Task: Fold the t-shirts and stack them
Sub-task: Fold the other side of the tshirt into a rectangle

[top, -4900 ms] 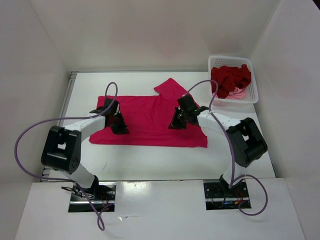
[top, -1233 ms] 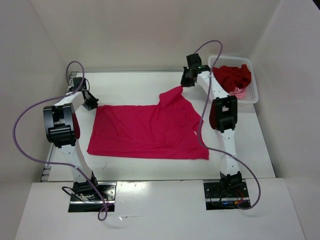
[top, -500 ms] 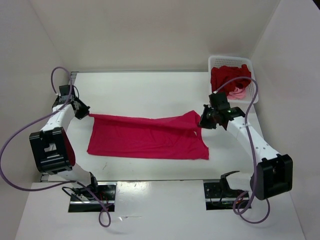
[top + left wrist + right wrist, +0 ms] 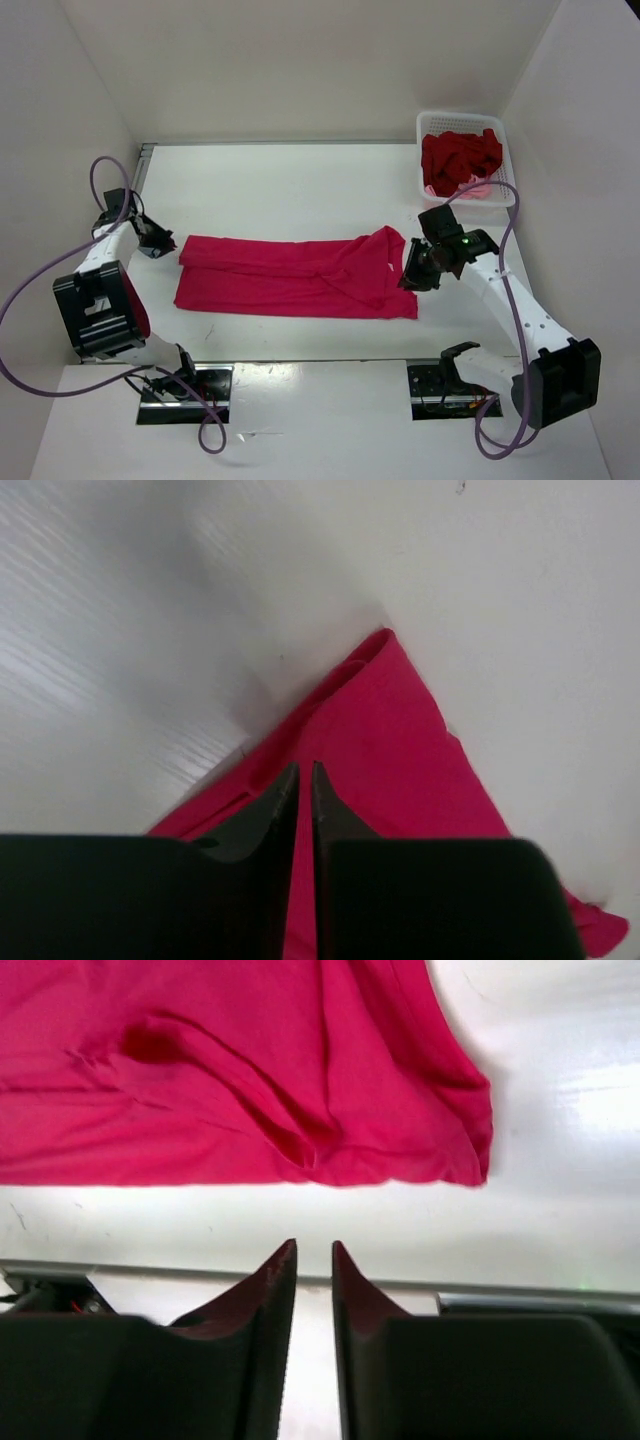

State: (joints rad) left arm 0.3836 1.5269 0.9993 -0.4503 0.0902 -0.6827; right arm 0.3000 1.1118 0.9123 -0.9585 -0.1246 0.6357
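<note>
Magenta t-shirt, underside hidden — left gripper, right gripper slightly parted, empty.

— What sort of place am I driving in here?

— A robot lab cell, as far as I can see. My table is plain white and boxed in by bare white walls on three sides. The left arm and right arm are bolted on mounts at its near edge, with purple cables looping loose. Nothing looks homely apart from a plastic basket.
</note>
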